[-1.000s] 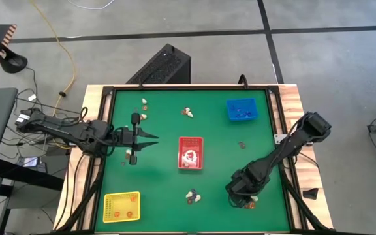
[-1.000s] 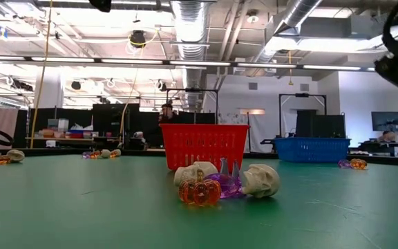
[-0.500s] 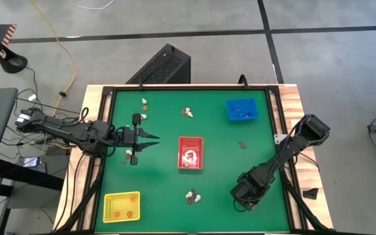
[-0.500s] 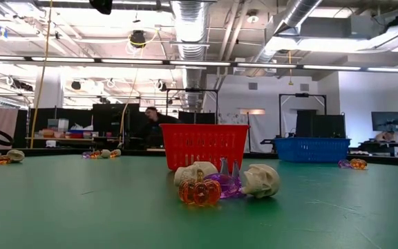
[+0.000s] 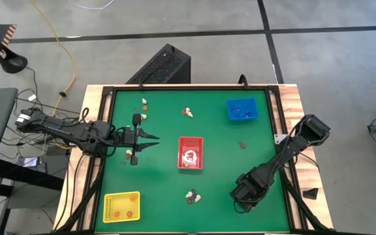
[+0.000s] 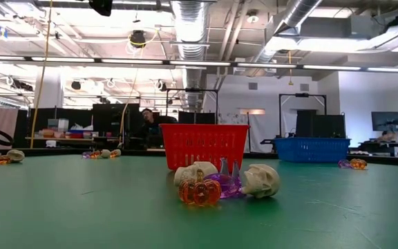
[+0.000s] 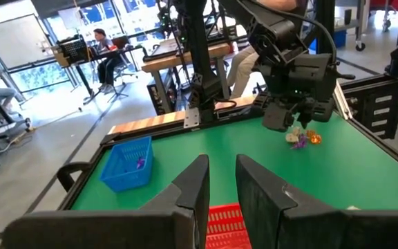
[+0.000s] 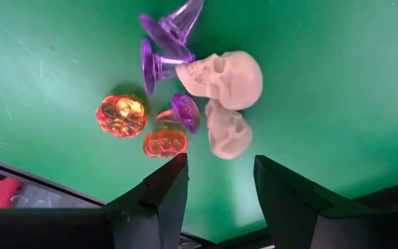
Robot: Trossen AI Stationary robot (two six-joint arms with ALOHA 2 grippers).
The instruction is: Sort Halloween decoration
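Right tool (image 8: 216,181), jaws wide and empty, has come down over a near-edge cluster of skulls (image 8: 230,76), pumpkins (image 8: 121,115) and purple pieces (image 8: 164,41): a pick is imminent. Farther off, left tool (image 5: 150,139) waits, jaws narrow, beside the red tray (image 5: 190,141) on the worktop (image 5: 162,176).

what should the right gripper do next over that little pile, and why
Probably lower straight down and close on one trinket, likely the nearest orange pumpkin. The right gripper hangs open above a tight cluster with two skulls and purple pieces, holding nothing. Since pieces touch, it should single out one at the pile's edge.
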